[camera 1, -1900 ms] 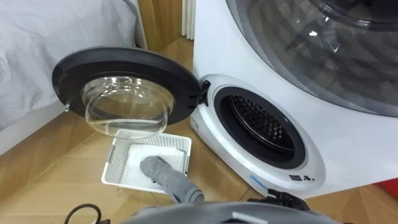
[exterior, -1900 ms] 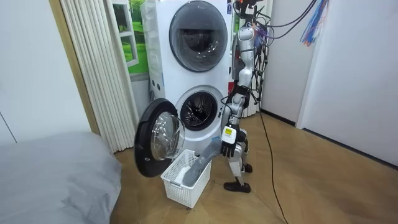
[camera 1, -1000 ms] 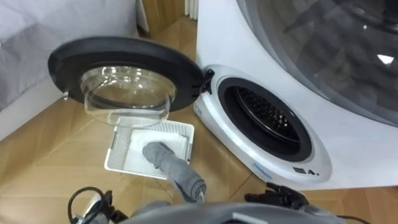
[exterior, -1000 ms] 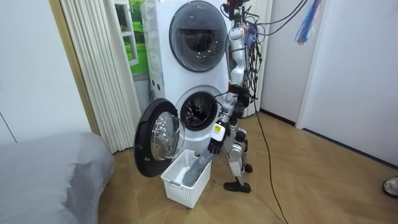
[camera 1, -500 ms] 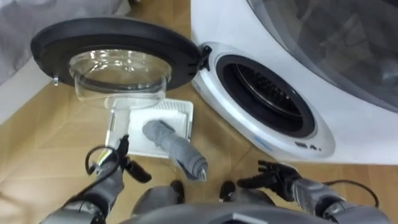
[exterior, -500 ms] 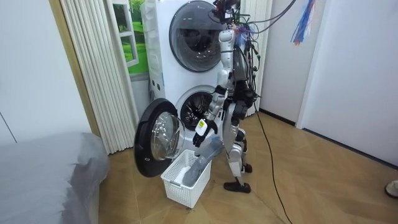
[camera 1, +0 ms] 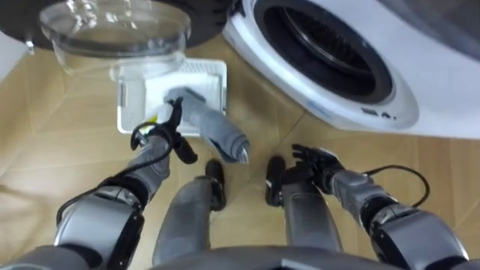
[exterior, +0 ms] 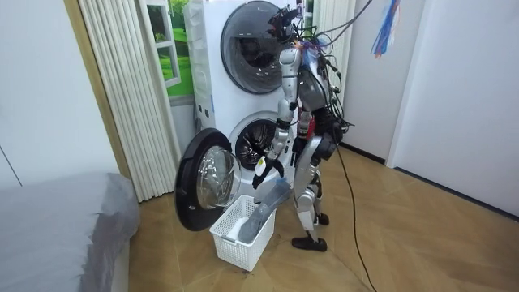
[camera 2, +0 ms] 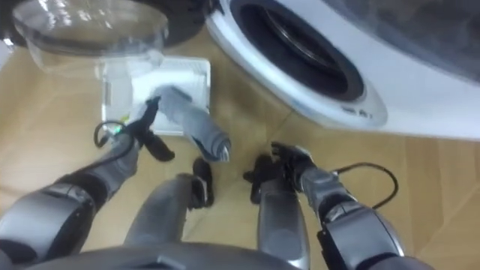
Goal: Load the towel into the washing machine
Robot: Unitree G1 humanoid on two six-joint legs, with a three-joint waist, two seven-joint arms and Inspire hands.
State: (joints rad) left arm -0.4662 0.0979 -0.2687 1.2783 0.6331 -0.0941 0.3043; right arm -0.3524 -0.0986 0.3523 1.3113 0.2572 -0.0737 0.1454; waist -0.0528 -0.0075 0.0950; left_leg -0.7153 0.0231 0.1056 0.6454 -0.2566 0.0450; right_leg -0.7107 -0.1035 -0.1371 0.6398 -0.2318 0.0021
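Note:
A grey rolled towel [camera 1: 211, 129] leans out of a white plastic basket [camera 1: 130, 98] on the wooden floor, its upper end toward me. My left hand [camera 1: 169, 132] is open right beside the towel's left side, fingers reaching up along it. My right hand [camera 1: 310, 162] hovers open over the floor to the right, holding nothing. The washing machine's round opening [camera 1: 324, 39] is uncovered at the upper right, and its door [camera 1: 112, 26] is swung out to the left above the basket. In the room view I stand facing the washing machine [exterior: 259, 142], left hand [exterior: 263, 166] above the towel [exterior: 269, 197].
A second machine [exterior: 258, 47] is stacked on the lower one. The open door [exterior: 203, 182] juts out over the basket [exterior: 239, 235]. A grey bed [exterior: 57, 231] fills the room view's left, with slatted panels [exterior: 130, 89] behind it.
The eye view has tipped down toward the floor. Both arms have come forward, and my left hand has reached up beside the towel. The towel and basket have stayed in place.

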